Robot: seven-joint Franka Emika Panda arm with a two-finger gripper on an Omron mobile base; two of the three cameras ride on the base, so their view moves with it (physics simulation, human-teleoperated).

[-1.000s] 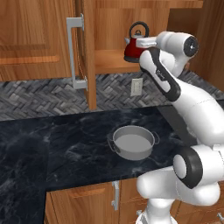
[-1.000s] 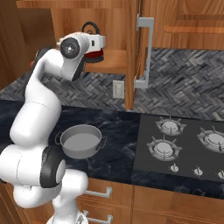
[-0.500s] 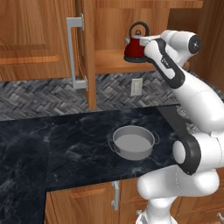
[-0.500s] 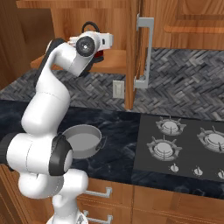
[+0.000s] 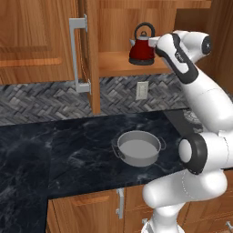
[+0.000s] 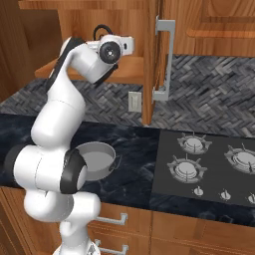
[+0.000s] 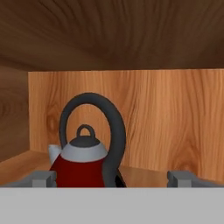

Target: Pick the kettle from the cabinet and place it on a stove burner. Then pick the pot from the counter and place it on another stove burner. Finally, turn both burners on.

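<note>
Grey steel comes first, nearest to my base: the pot (image 5: 138,149) sits on the black stone table (image 5: 59,150), near its front edge, with nothing in it. To its right side, in the right base view, lies the dark cooktop with the burners (image 6: 187,168), all of them free, and the small knobs (image 6: 198,190) in front.

Further away and higher, the cabinet (image 5: 86,54) stands with its door swung out toward me, the long grey handle (image 5: 78,54) on the door's edge. On the shelf (image 5: 119,62) inside stands the kettle (image 5: 142,49), upright, dark red, with its black loop handle (image 7: 92,120) above the lid.

My gripper (image 7: 111,177) is released, the two fingertips (image 7: 43,178) wide apart, at the level of the kettle and just in front of it. In the hand view the kettle sits left of the middle between my fingers, and nothing is gripped yet.

I judge this is the first step, the reach for the kettle. The next move calls for going a little forward and a little to the kettle's side, so the body or the loop comes between the fingers, then closing.
</note>
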